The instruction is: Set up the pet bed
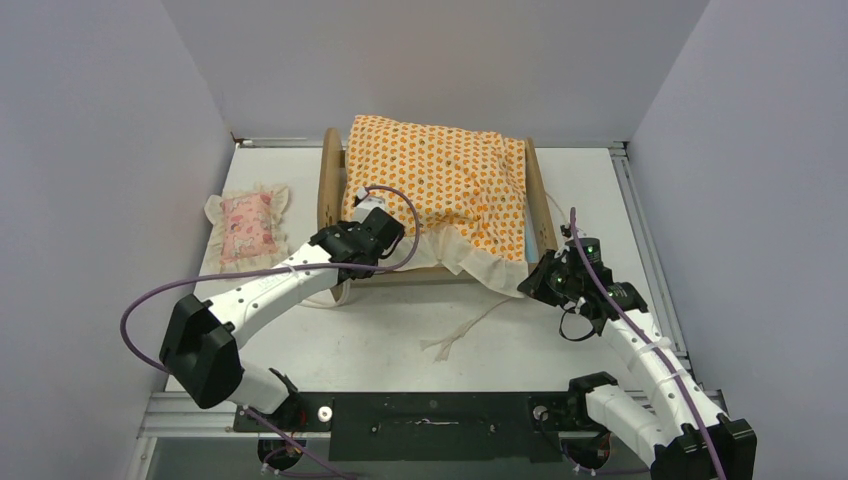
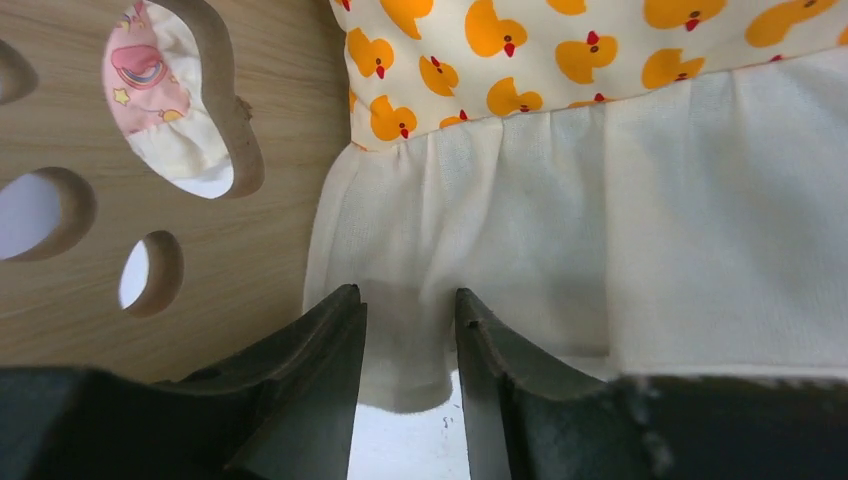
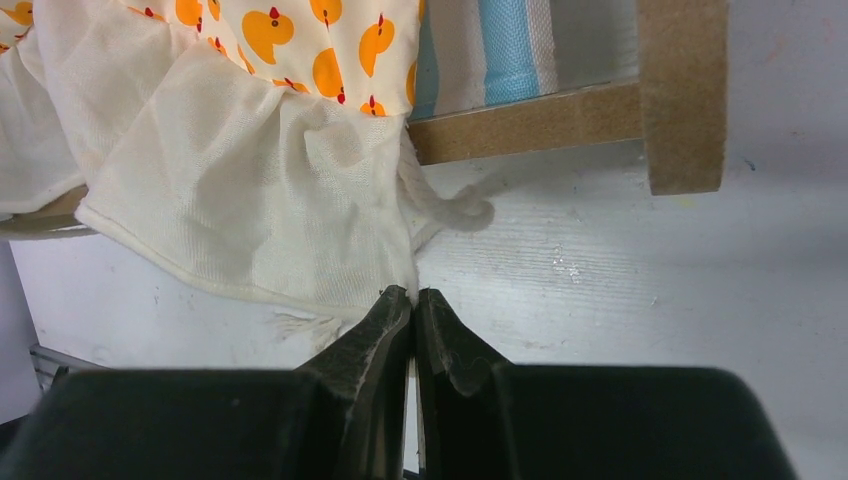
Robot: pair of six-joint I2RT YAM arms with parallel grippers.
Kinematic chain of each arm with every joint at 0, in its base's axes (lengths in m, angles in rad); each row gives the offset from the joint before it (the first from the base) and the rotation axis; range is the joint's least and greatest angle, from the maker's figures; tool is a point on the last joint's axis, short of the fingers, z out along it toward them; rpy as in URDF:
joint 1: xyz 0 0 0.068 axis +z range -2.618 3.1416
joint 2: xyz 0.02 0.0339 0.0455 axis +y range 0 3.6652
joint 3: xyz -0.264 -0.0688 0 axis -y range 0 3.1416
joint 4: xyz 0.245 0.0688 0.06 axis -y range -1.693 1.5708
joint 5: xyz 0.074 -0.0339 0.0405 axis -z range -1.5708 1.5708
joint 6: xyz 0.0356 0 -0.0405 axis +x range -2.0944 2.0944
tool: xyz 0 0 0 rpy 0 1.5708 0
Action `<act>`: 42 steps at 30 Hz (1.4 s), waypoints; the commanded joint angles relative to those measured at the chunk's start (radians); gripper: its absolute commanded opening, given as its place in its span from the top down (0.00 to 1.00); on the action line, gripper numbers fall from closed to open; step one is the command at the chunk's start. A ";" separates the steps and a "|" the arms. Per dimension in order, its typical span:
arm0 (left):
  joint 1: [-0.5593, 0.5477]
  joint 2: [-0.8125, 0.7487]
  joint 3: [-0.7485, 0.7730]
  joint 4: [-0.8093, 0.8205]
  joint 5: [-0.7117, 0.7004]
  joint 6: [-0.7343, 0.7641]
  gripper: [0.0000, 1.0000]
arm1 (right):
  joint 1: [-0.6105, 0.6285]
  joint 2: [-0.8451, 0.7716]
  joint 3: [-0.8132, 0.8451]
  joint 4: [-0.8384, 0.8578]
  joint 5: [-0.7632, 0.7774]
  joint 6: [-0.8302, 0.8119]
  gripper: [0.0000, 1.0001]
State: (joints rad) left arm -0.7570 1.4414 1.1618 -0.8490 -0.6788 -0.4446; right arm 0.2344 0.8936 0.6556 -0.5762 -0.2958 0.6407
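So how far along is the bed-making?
The duck cushion lies on the pet bed, but crooked, frill over the near side. The right gripper seems to pinch its corner; the left gripper straddles the frill, open. The pink pillow waits on the table.

An orange duck-print ruffled cushion (image 1: 440, 185) drapes the light plywood pet bed (image 1: 329, 185). My left gripper (image 1: 368, 207) is at its seven o'clock, my right gripper (image 1: 524, 287) at five.

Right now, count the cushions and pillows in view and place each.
2. The duck-print cushion lies on the pet bed; the pink pillow lies on the table left of the bed. Another could be hidden under the cushion.
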 commanded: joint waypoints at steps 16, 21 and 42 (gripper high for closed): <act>0.024 -0.134 0.135 -0.105 0.145 0.016 1.00 | -0.018 0.011 0.407 -0.192 0.418 -0.205 0.95; 0.014 -0.178 0.150 -0.173 0.208 0.004 1.00 | -0.018 0.007 0.436 -0.243 0.464 -0.211 0.95; 0.139 -0.204 0.234 -0.251 0.307 0.060 1.00 | -0.029 0.089 0.598 -0.313 0.704 -0.308 0.95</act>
State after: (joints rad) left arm -0.6460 1.2274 1.3567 -1.0847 -0.3832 -0.4236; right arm 0.2211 0.9771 1.2076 -0.8989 0.3298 0.3649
